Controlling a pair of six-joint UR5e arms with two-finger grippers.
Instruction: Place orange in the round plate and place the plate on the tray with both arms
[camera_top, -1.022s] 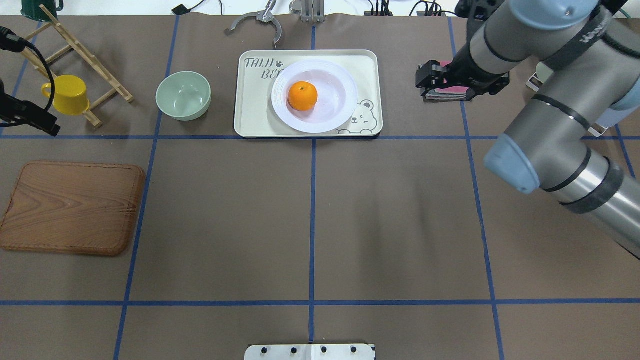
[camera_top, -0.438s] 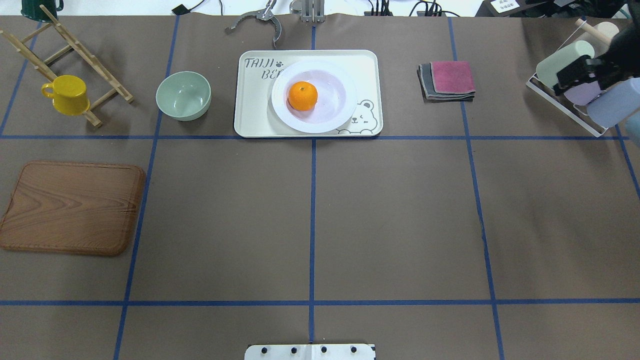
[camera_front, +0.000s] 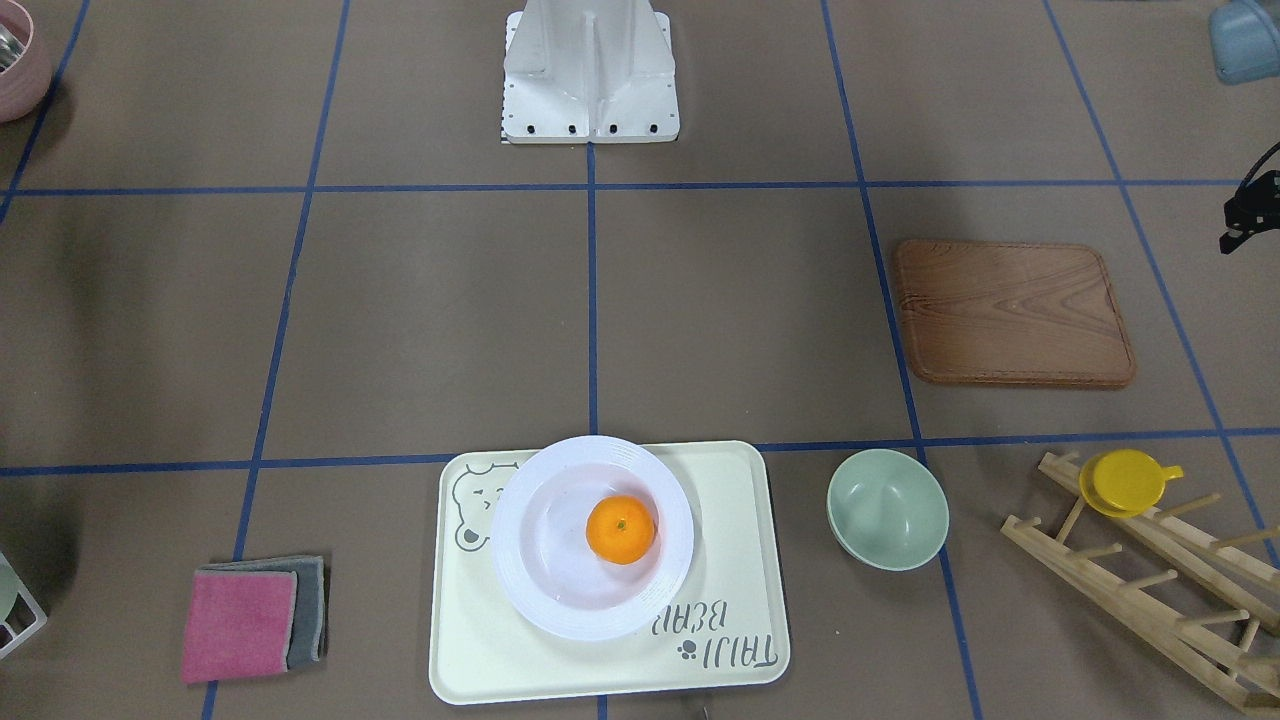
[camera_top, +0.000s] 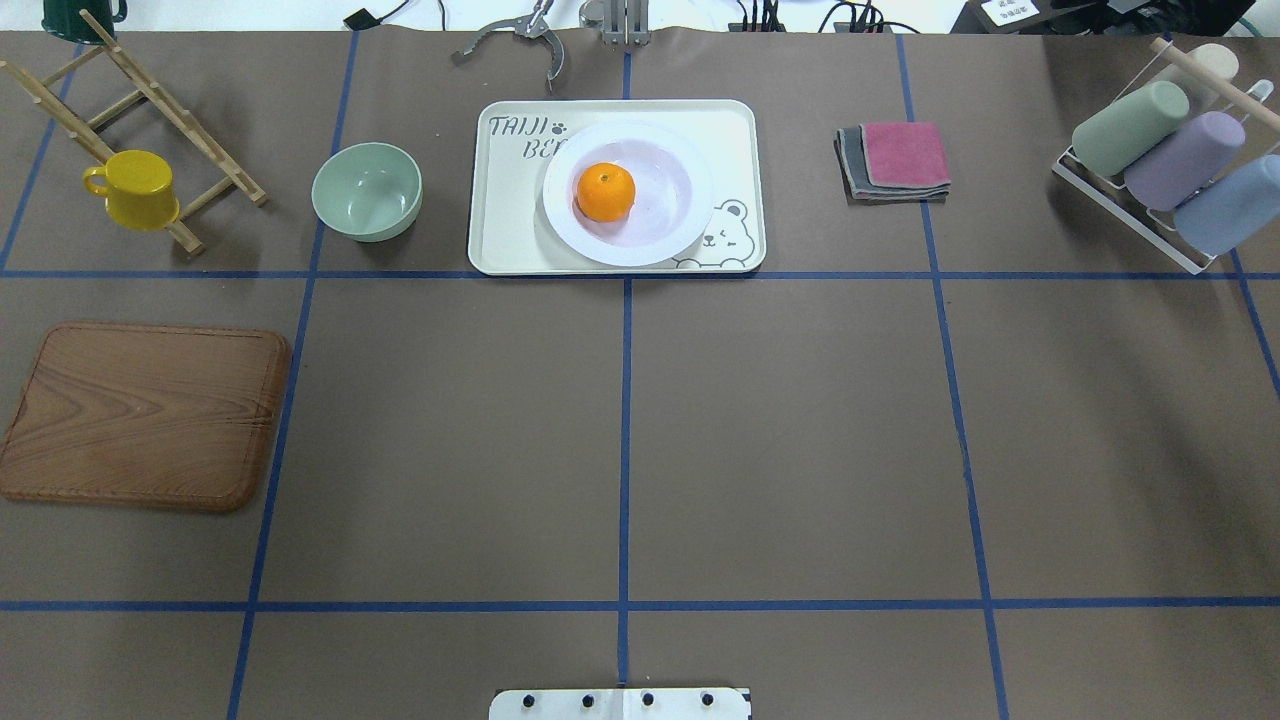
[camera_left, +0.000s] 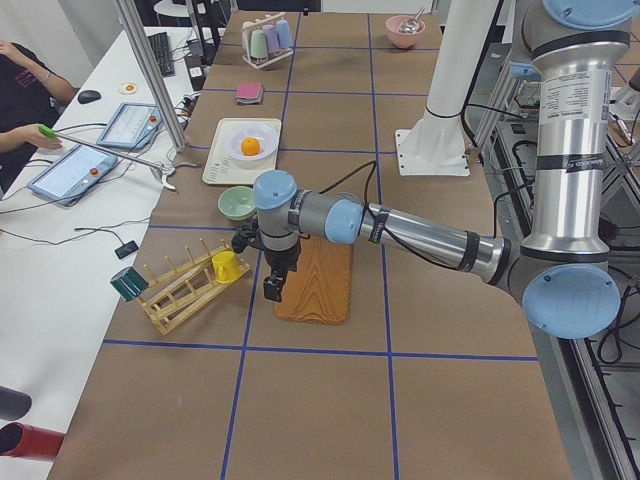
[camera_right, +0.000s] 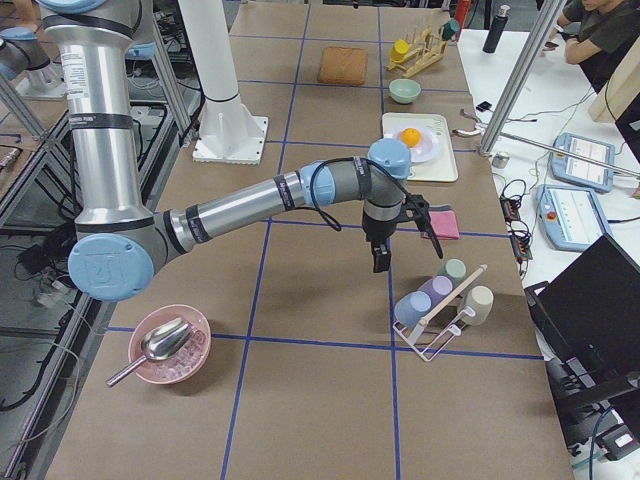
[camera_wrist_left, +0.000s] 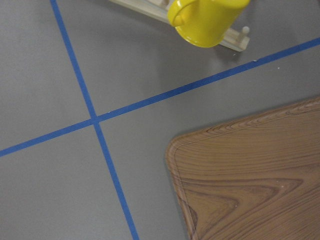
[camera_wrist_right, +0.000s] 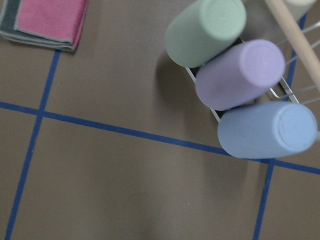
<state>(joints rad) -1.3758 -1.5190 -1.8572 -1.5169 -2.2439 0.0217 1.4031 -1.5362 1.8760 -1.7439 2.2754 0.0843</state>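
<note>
The orange (camera_top: 605, 192) lies in the white round plate (camera_top: 668, 205), a little left of its middle. The plate stands on the cream tray (camera_top: 510, 225) at the table's far centre; the front-facing view shows the same orange (camera_front: 621, 529), plate (camera_front: 545, 565) and tray (camera_front: 730, 520). Neither arm shows in the overhead view. In the left side view my left gripper (camera_left: 272, 288) hangs over the wooden board's end near the yellow cup. In the right side view my right gripper (camera_right: 380, 262) hangs beside the cup rack. Both are open. Neither wrist view shows fingers.
A pale green bowl (camera_top: 367, 190) sits left of the tray. A yellow cup (camera_top: 135, 188) hangs on a wooden rack (camera_top: 190, 140). A wooden board (camera_top: 145, 415) lies front left. Folded cloths (camera_top: 895, 160) and a rack of cups (camera_top: 1160, 160) are at the right.
The right arm has swung from over the cloths past the cup rack and out of the overhead view. The left gripper has left that view's left edge. Orange, plate and tray are unmoved.
</note>
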